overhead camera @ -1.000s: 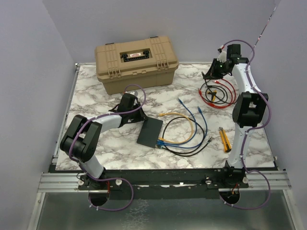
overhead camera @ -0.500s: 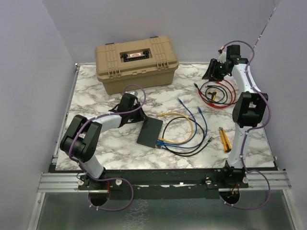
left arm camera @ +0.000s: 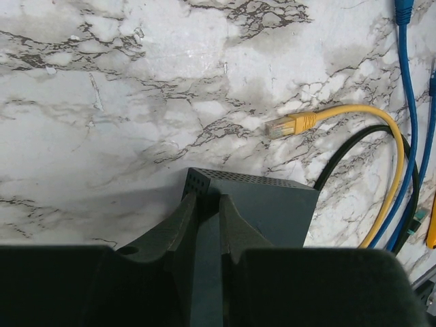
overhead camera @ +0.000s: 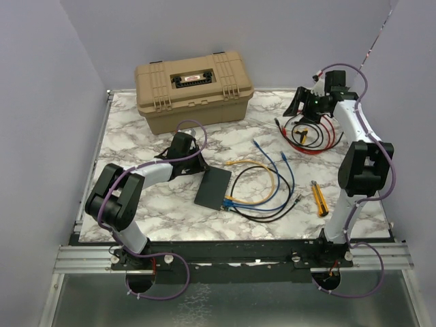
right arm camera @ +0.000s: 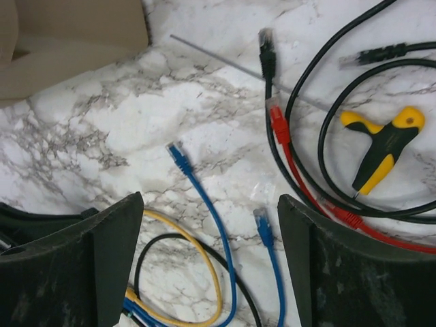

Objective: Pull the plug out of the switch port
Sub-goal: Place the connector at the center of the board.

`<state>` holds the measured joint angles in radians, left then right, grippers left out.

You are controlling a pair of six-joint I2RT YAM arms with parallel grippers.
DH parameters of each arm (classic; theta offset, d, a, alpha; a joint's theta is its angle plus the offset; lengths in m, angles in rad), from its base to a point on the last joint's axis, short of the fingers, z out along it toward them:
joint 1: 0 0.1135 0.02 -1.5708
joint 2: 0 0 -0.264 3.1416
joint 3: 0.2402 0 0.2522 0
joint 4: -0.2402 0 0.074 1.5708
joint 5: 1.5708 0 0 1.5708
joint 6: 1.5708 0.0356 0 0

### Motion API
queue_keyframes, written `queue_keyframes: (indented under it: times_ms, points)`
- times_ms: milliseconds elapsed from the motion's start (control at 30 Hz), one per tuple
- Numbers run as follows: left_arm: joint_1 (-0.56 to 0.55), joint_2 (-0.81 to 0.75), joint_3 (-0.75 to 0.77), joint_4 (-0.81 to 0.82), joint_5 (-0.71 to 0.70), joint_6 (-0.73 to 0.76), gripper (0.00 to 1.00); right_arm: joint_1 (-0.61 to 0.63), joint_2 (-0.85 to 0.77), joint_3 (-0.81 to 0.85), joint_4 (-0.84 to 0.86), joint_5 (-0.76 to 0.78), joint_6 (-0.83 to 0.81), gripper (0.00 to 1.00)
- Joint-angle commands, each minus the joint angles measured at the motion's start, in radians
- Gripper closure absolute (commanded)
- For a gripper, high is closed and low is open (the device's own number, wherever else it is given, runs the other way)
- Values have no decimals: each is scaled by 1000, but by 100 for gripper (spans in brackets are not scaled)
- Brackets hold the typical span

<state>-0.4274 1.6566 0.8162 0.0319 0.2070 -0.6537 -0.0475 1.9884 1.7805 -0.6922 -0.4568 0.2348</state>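
Observation:
The switch, a flat black box, lies mid-table. Blue and yellow plugs sit in the ports on its right long edge. My left gripper is shut on the switch's far left edge. In the left wrist view its jaws pinch the thin side of the switch. My right gripper hovers open at the back right, holding nothing. In its wrist view the right gripper hangs over loose blue cable ends, with the plugged-in ends at the bottom left.
A tan toolbox stands at the back. Red and black cables with a yellow-black hand tool lie under the right gripper. A loose yellow plug lies beyond the switch. A yellow utility knife lies near the right arm.
My right gripper has gone from shut to wide open and moved a little. The red and black cables under it shifted a little. The left arm stayed still.

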Motion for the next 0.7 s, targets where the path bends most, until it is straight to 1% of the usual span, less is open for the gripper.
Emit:
queue_keyframes:
  times_ms: [0, 400, 667]
  points:
    - [-20, 51, -47, -236, -23, 32, 86, 34, -72, -106, 49, -63, 8, 16]
    - [-20, 12, -39, -228, -32, 32, 84, 138, -242, -443, 114, -125, -5, 16]
    - [-20, -59, -70, -191, -31, 18, 80, 210, -322, -651, 167, -170, -2, 16]
